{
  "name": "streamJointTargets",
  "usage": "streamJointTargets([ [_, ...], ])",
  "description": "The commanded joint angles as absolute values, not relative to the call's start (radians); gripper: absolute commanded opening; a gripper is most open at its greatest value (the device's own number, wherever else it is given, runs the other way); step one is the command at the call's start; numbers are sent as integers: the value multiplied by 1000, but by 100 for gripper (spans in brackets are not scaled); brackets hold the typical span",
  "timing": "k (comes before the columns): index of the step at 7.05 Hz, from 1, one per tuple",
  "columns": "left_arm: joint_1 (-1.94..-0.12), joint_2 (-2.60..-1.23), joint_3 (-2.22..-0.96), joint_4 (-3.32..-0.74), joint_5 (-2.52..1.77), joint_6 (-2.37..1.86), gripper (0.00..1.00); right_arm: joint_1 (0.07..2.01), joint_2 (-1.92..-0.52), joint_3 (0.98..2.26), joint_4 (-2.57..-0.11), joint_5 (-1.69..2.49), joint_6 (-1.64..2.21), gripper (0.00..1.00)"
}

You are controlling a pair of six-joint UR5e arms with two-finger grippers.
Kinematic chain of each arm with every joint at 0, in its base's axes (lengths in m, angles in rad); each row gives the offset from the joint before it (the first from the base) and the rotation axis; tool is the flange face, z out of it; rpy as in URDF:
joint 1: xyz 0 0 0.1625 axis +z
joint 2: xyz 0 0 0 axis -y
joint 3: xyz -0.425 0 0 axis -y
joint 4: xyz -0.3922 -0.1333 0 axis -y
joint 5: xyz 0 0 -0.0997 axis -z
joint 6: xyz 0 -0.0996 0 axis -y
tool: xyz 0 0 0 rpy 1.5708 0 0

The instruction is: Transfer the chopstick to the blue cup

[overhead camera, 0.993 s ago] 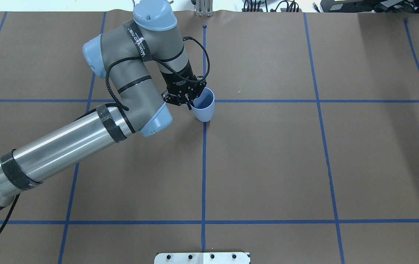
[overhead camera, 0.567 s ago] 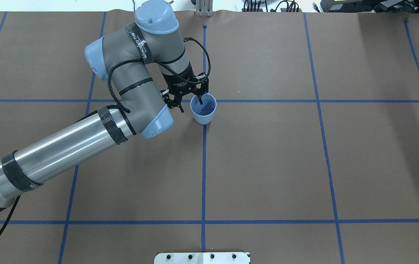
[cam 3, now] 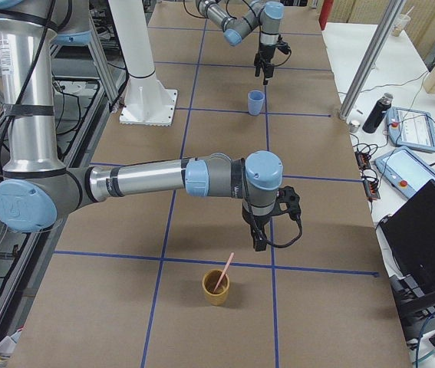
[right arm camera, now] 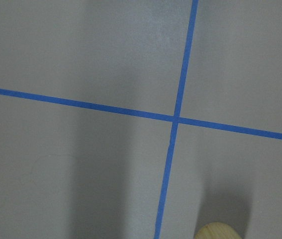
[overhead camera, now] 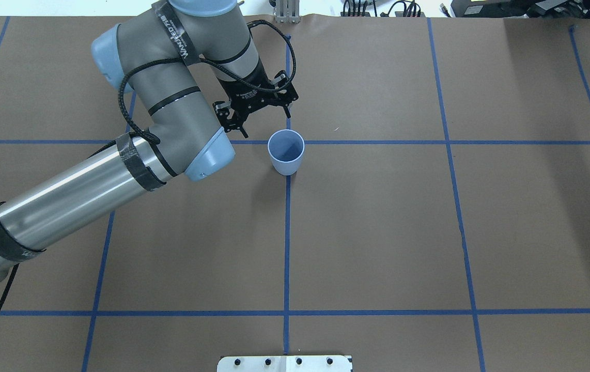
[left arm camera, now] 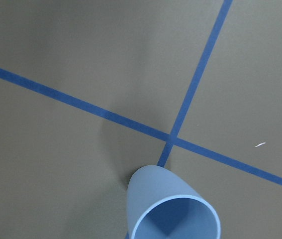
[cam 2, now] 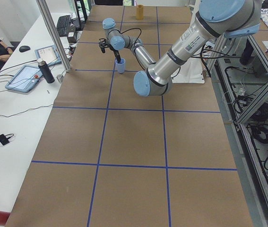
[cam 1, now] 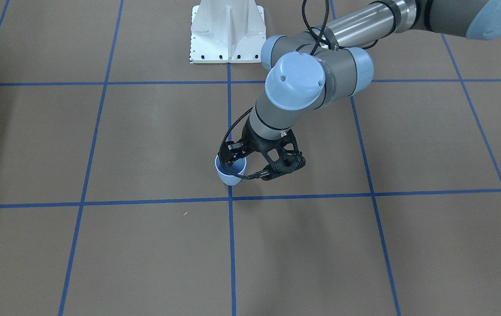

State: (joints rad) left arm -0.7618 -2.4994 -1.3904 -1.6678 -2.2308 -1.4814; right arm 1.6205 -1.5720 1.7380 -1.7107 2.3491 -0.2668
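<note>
The blue cup (overhead camera: 285,152) stands upright and empty at a tape crossing; it also shows in the front view (cam 1: 230,174) and the left wrist view (left arm camera: 173,214). My left gripper (overhead camera: 265,123) is open and empty, raised just behind the cup and clear of it. One pink chopstick (cam 3: 225,268) leans in a tan cup (cam 3: 216,288) at the table's right end. My right gripper (cam 3: 266,230) hangs near that tan cup, a little beyond it; it is open. The tan cup's rim (right arm camera: 218,232) shows in the right wrist view.
Brown paper with a blue tape grid covers the table. The white robot base plate (cam 1: 226,30) is at the robot's side. A side desk with a dark bottle (cam 3: 376,113) and tablets runs along the far edge.
My left gripper held the blue cup tilted by its rim, set it upright and opened. It has now lifted up and back, away from the cup.
</note>
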Motion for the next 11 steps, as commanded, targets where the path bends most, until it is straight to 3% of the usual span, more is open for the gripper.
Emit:
streamJointTargets([
  [1, -773, -2450, -1480, -1641, -2230, -1476, 98, 1666, -1646, 1740, -1706, 2332, -601, 100],
  [4, -773, -2419, -1503, -1641, -2230, -1476, 98, 1715, -1750, 1741, -1631, 2373, -872, 100],
  [7, -773, -2399, -1505, -1644, -2223, -1474, 98, 1715, -1793, 1587, -1268, 2393, -865, 100],
  [11, -773, -2390, -1508, -1649, -2221, -1474, 98, 1713, -1787, 1586, -1258, 2562, -813, 100],
])
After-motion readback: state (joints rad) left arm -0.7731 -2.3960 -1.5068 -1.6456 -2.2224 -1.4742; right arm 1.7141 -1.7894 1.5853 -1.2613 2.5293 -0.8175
